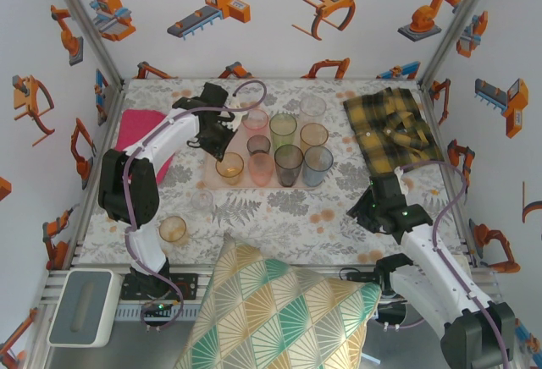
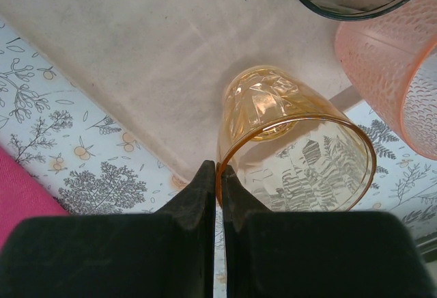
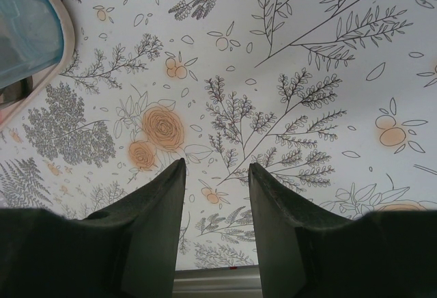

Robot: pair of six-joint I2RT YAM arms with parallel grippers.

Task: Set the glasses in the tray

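One amber glass [image 2: 293, 127] stands on the tray [image 2: 136, 59], its rim pinched by the left gripper [image 2: 218, 173]; the right gripper [image 3: 217, 175] hangs spread above the tablecloth [image 3: 307, 72].

Right hand [image 3: 216, 167] agape over floral tablecloth [image 3: 307, 52]

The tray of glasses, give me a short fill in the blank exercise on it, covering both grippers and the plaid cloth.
1. The left gripper is shut on the ___ of the amber glass.
2. The right gripper is ___ and holds nothing.
3. In the top view, the plaid cloth lies to the ___ of the tray.
Missing words: rim, open, right.
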